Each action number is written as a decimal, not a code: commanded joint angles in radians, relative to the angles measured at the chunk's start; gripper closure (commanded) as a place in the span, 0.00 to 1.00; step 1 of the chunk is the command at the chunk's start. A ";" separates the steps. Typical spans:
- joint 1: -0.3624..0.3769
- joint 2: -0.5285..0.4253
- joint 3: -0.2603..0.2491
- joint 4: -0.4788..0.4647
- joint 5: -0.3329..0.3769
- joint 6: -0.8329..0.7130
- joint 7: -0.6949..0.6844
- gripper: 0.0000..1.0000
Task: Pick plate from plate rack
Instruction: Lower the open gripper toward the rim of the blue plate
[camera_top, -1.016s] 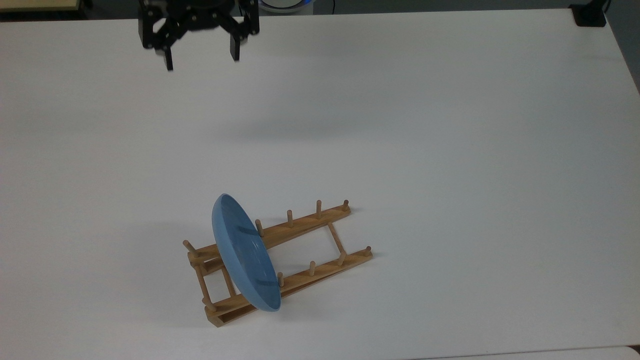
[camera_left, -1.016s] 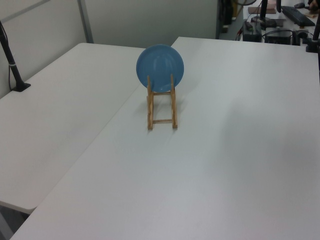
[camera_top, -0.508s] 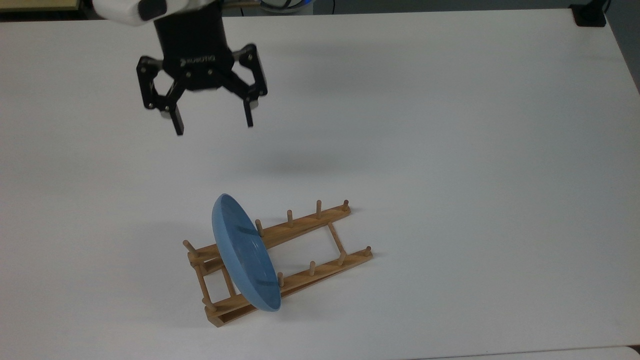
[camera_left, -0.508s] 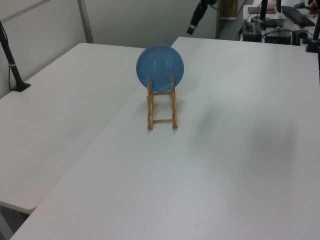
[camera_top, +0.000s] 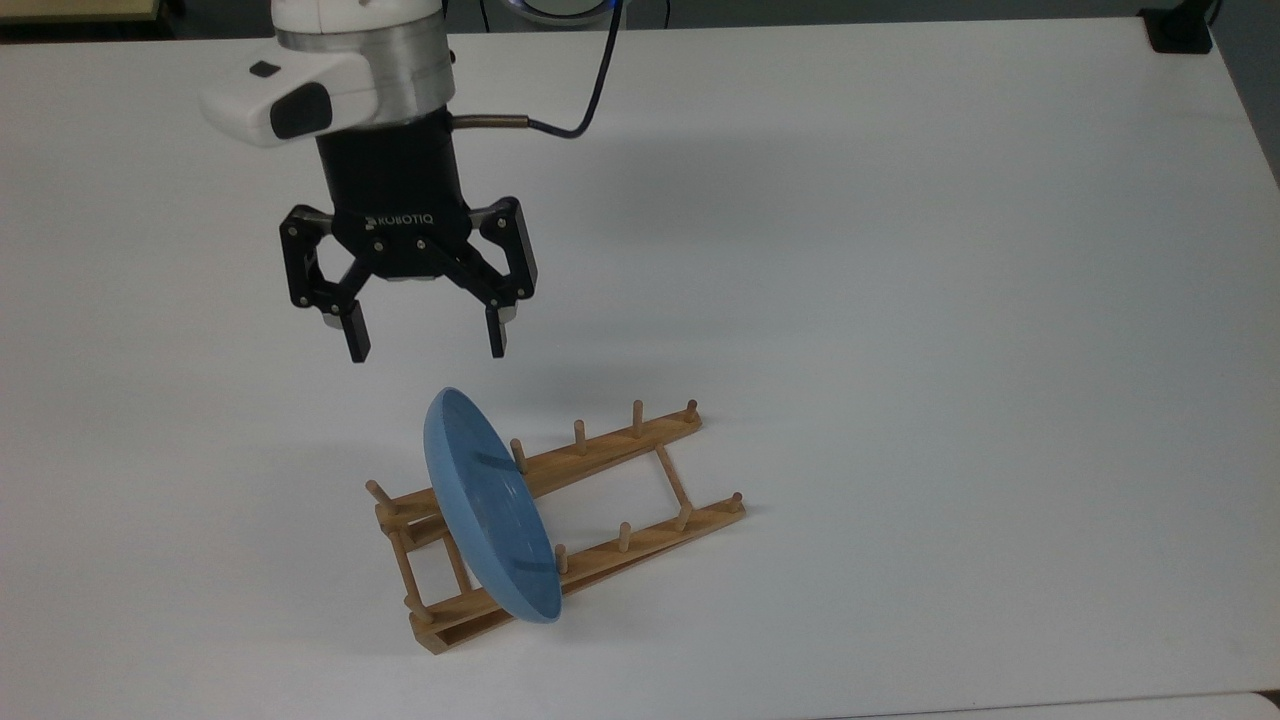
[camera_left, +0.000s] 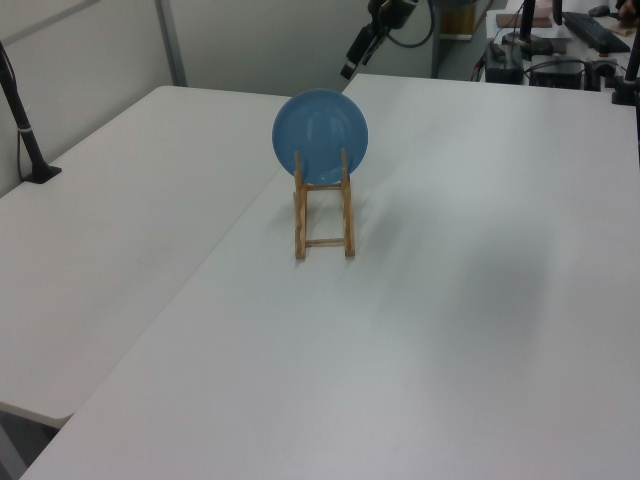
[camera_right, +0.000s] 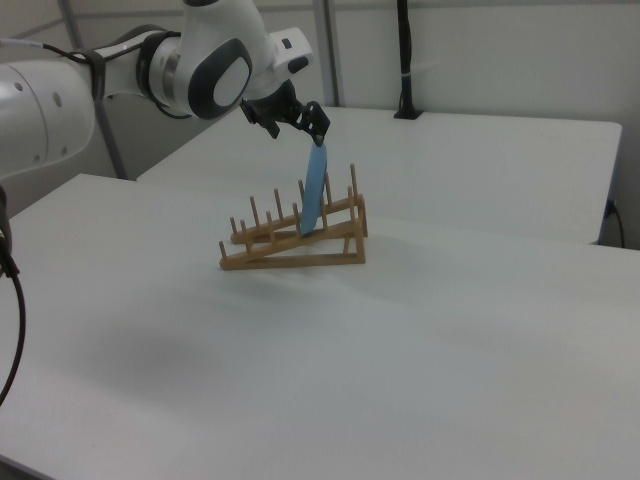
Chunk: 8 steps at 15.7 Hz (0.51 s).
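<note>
- The plate (camera_top: 487, 505) is plain light blue, with no pattern.
- The plate rack (camera_top: 600, 500) is light-brown wood throughout: rails, crossbars and pegs.
- The desk (camera_top: 900, 300) is plain white, with soft grey shadows.
- The end effector (camera_top: 428, 345) is black, with small white lettering on its body.
- The arm (camera_top: 340, 60) above it is white with a silver-grey ring and a dark patch.
- A dark cable (camera_top: 570, 100) curves from the arm.

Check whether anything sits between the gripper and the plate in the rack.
Nothing visible does. The open gripper hangs just above the plate's top rim with only open air between them. The plate stands on edge in the rack, whose pegs hold it low down and leave the rim free.
</note>
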 joint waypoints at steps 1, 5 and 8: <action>0.008 0.066 0.001 0.065 0.010 0.008 0.029 0.07; 0.025 0.086 0.001 0.070 0.007 0.010 0.029 0.08; 0.025 0.098 0.001 0.070 -0.016 0.011 0.029 0.13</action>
